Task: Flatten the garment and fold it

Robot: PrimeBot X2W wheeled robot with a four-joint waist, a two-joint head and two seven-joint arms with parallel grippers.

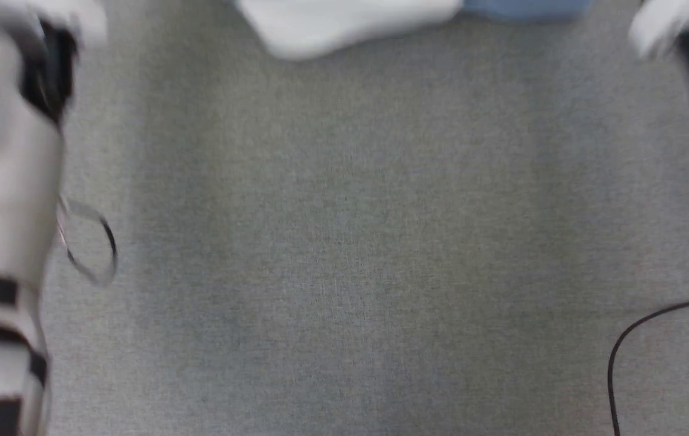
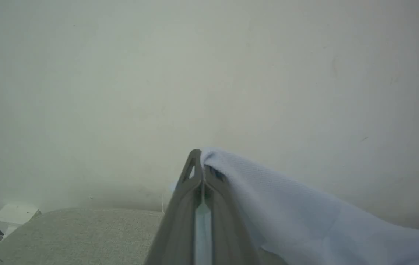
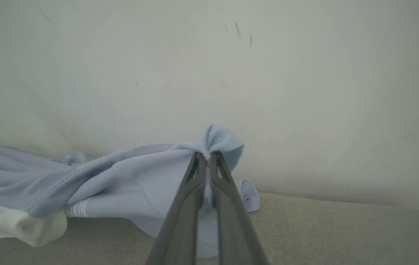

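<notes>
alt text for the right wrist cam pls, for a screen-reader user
The right gripper is shut on a bunched fold of the light blue garment, which trails to the view's left, white collar at the lower left. Beyond it are a grey fabric surface and a plain pale wall.

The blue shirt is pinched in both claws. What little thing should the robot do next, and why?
Probably pull the two grippers gently apart. The left gripper and the right gripper are each shut on a pinch of the garment, and the cloth trailing from them sags in crumpled folds, so spreading should stretch it flat.
</notes>
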